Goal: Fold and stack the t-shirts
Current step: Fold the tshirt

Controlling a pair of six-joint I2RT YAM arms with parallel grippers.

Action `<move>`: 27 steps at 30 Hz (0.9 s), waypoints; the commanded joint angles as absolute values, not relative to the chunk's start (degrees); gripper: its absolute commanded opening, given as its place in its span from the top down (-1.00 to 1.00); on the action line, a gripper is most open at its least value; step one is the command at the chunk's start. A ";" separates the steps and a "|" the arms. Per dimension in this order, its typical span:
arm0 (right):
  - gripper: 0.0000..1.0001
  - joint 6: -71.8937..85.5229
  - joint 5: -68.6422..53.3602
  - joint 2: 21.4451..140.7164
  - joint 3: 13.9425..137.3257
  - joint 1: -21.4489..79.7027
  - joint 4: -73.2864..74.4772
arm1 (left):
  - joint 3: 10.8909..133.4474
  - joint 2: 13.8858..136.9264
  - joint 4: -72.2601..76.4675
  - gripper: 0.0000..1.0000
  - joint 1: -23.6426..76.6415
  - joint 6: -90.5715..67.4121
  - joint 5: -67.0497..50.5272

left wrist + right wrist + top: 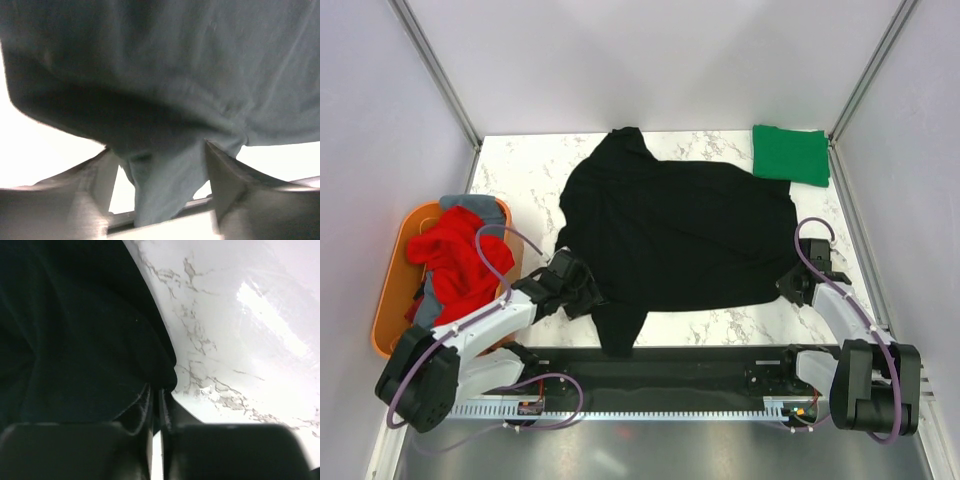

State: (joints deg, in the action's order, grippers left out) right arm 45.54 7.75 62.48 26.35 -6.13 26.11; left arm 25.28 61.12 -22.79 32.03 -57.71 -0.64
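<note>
The black t-shirt lies spread mid-table, its long axis running from the left edge to the right edge. The right gripper is clamped on its near-right hem. The left gripper, jaws apart, straddles a near-left fold.

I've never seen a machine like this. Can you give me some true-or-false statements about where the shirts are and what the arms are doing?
1. The black t-shirt lies spread out on the table. True.
2. The green t-shirt sits in the orange tub. False: it lies folded at the table's far right corner.
3. The red t-shirt is in the orange tub. True.
4. The right end effector is empty. False: it pinches the black t-shirt's edge.
5. The left end effector holds the red t-shirt. False: black cloth hangs between its open fingers.
</note>
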 commanded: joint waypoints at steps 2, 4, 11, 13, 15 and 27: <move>0.98 45.70 7.56 63.81 24.87 -6.06 24.09 | 24.35 64.51 -19.78 0.24 32.70 -58.27 0.26; 1.00 45.53 6.60 63.46 24.96 -6.06 24.08 | 24.96 63.20 -20.13 0.65 32.78 -57.48 -0.95; 1.00 46.40 4.39 54.51 29.09 -6.06 35.12 | 33.57 51.27 -32.86 0.96 32.87 -55.99 -1.14; 1.00 46.76 4.48 49.60 31.54 -6.06 38.65 | 35.76 48.88 -36.81 0.96 32.87 -56.07 -1.40; 1.00 46.84 4.57 46.68 33.04 -6.06 43.58 | 37.52 45.90 -40.58 0.96 32.96 -56.25 -1.67; 1.00 44.82 2.19 30.59 39.63 -6.06 60.02 | 47.28 40.95 -55.19 0.96 33.13 -54.59 -2.99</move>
State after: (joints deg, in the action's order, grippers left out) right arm 45.76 1.91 31.86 35.59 -6.11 54.50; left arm 42.44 41.08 -50.24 32.88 -57.36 -2.09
